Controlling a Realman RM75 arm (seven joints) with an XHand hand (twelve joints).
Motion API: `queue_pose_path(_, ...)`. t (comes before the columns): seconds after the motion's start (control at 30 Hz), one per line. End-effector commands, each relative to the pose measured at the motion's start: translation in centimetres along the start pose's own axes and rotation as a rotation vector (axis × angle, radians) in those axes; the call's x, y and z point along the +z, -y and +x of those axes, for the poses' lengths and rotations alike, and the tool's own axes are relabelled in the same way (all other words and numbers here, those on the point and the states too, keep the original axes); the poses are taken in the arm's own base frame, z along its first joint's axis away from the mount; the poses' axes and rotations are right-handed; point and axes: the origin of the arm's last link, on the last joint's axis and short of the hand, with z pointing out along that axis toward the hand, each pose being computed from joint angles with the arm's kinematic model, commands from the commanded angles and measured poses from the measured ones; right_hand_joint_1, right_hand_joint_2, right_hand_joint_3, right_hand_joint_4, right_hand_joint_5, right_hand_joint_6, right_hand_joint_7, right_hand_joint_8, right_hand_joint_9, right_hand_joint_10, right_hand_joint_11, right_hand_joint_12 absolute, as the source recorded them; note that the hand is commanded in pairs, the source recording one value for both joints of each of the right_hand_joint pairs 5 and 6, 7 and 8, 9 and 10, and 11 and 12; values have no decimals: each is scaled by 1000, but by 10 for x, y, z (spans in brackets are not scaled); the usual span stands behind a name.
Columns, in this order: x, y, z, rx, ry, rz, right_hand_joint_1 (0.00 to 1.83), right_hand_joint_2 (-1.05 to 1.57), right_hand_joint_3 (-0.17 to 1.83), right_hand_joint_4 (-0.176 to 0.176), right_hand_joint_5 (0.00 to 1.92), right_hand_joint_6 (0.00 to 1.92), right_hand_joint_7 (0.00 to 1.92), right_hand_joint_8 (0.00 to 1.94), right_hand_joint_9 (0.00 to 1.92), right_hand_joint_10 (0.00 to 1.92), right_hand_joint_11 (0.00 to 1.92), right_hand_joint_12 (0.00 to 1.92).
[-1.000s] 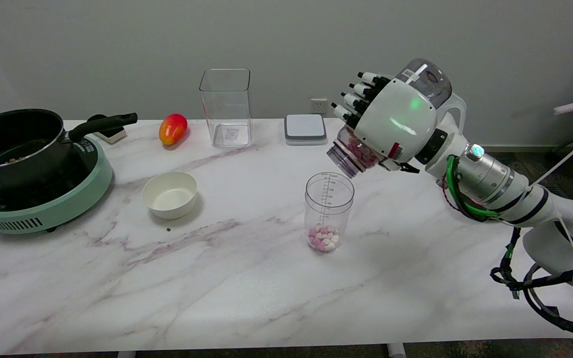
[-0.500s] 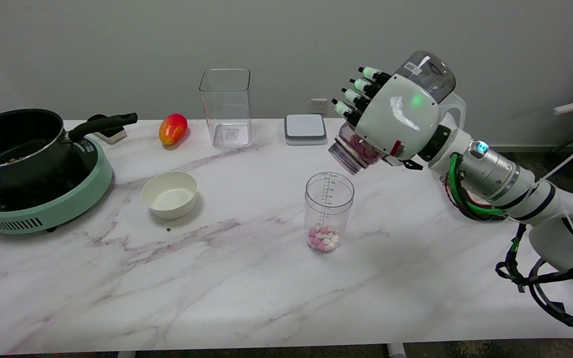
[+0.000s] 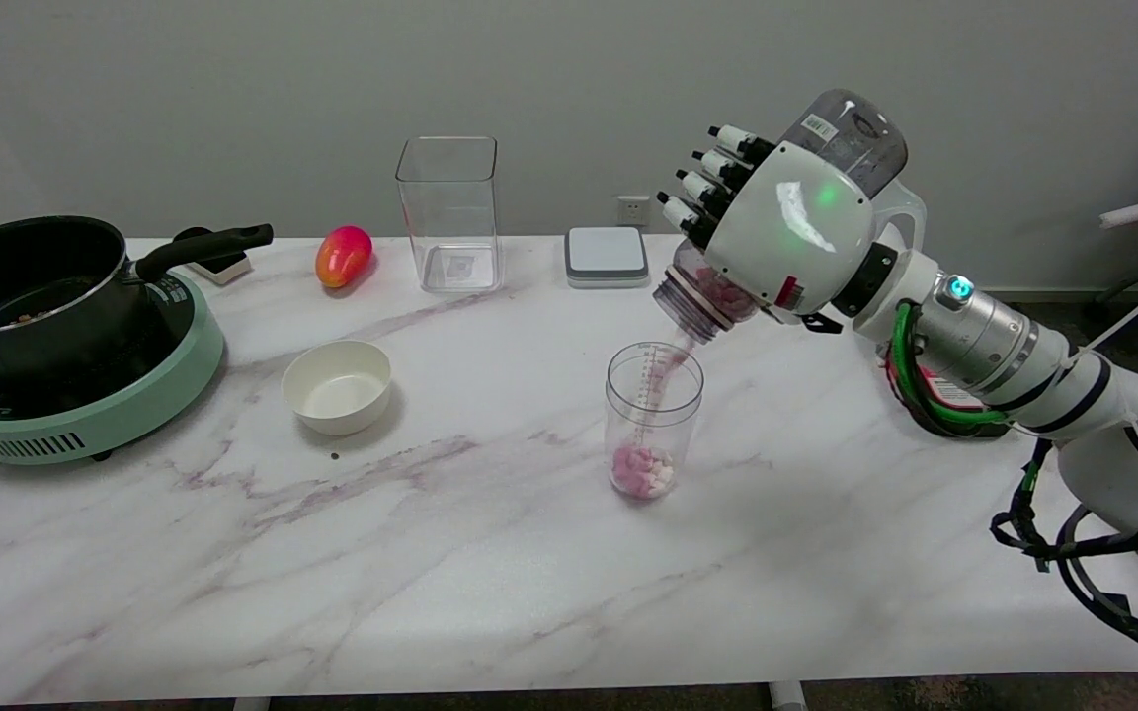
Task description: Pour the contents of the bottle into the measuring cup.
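Black pot [image 3: 31,281] on green cooker [image 3: 85,405], table's [image 3: 431,592] left edge. White bowl [image 3: 337,385] left of centre. Mango [image 3: 343,256], clear square container [image 3: 448,212], grey scale [image 3: 607,257] along far edge. Measuring cup [image 3: 653,420] upright near centre, pink-white pieces at bottom. Right hand [image 3: 786,237] grips bottle [image 3: 717,296], tilted mouth-down just above cup; pieces streaming in.

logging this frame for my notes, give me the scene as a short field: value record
right hand: right hand grips the bottle, raised above the table
bottle: bottle tilted, mouth down and left, over the cup
measuring cup: measuring cup upright on the table, clear, graduated
contents: pink and white pieces piled in the cup's bottom; a blurred pink stream falls from the bottle's mouth into it
nearby: white bowl left of the cup
far edge: clear square container, mango
left side: black pot on a green cooker
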Motion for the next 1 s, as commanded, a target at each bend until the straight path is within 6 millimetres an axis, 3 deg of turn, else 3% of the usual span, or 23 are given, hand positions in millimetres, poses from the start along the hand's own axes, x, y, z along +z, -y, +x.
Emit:
queue_pose_path(0.03,1,1,1,-1,3,5,1394,837,502,0,1525,1525,1324,1324,1250,1250,1077,1077)
queue_pose_path(0.5,1,1,0,35,15,-18,1392,831,502,0,1524,1524,1321,1321,1250,1250,1074,1074)
queue_pose_path(0.8,-2,5,-14,386,21,-272,1403,789,524,0,1479,1479,1305,1305,1246,1246,1060,1060)
queue_pose_path(1.0,-11,4,-36,632,23,-495,1426,740,550,0,1438,1438,1289,1289,1241,1241,1052,1052)
